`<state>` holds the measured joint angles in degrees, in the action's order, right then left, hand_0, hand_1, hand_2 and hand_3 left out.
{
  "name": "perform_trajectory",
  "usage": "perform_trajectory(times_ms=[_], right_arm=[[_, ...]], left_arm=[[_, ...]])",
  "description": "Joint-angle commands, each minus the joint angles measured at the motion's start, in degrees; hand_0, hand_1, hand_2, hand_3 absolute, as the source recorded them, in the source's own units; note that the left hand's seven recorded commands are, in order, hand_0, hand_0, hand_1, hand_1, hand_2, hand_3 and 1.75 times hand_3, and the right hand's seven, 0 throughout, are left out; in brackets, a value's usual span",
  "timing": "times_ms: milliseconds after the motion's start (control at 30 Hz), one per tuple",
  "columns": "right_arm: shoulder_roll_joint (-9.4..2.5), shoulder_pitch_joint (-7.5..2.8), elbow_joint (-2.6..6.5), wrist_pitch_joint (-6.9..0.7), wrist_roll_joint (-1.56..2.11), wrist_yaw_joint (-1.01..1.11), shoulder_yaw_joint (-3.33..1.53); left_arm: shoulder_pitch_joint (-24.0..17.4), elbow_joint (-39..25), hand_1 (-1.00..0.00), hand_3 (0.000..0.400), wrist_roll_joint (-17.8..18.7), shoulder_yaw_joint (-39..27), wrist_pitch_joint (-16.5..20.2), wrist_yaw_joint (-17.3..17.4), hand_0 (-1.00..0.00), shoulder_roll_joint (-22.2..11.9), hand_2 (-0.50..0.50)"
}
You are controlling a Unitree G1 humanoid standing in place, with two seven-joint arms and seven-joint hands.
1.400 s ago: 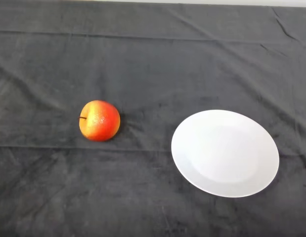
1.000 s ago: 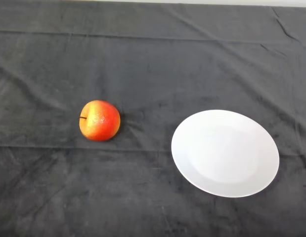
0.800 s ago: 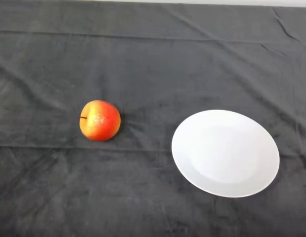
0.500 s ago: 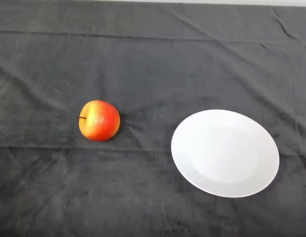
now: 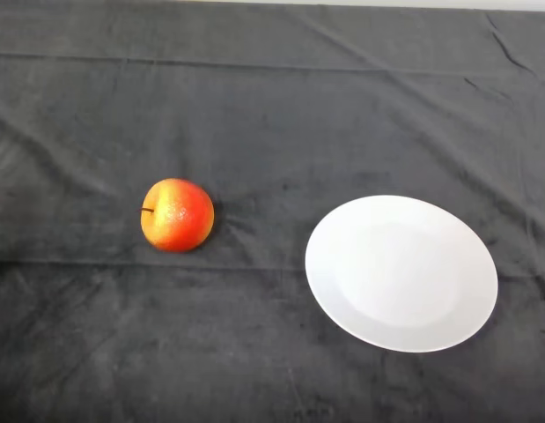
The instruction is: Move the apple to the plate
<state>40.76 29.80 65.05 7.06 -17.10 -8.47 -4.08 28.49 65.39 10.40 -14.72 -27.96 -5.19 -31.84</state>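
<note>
Red and yellow apple (image 5: 177,215) on the dark cloth (image 5: 254,115), left of the middle of the head view. Lying on its side, short dark stem (image 5: 147,211) pointing toward the view's left. Deep red over the right half, yellow-orange along the top and down the left flank, with a small speckled sheen near the middle. Faint shadow just to its right on the cloth.

White round plate (image 5: 401,273) to the right and a little nearer the robot, flat on the same cloth. Plain glossy face, shallow rim all round, seen as a slightly tilted oval.

Apple well apart from plate, a band of bare cloth between them; not touching, not on it, task step not yet done.

Cloth dark grey, soft and napped, covering nearly the whole view. One long straight fold across the far part, another across the middle running just below the apple toward the plate's left edge. Slanting creases at upper left, sharper wrinkles at the far right corner. Thin pale strip (image 5: 386,3) beyond the cloth's far edge.
</note>
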Motion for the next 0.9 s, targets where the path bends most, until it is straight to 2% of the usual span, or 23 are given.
perform_trajectory(times_ms=[33, 567, 900], right_arm=[[-2.64, -4.52, 1.5, -0.69, -1.19, 0.64, -1.23], [-2.64, -4.65, 1.23, -0.83, -1.15, 0.69, -1.19], [-2.64, -4.71, 1.11, -0.9, -1.13, 0.71, -1.16]], left_arm=[[2.6, -3.8, 0.0, 0.0, -1.6, 1.2, -1.7, 0.5, 0.0, 0.6, 0.0], [5.7, -4.2, 0.0, 0.0, -8.8, 8.8, -2.0, 2.9, 0.0, 6.8, 0.0], [7.3, -4.2, 0.0, 0.0, -12.7, 12.9, -1.9, 3.9, 0.0, 9.3, 0.0]])
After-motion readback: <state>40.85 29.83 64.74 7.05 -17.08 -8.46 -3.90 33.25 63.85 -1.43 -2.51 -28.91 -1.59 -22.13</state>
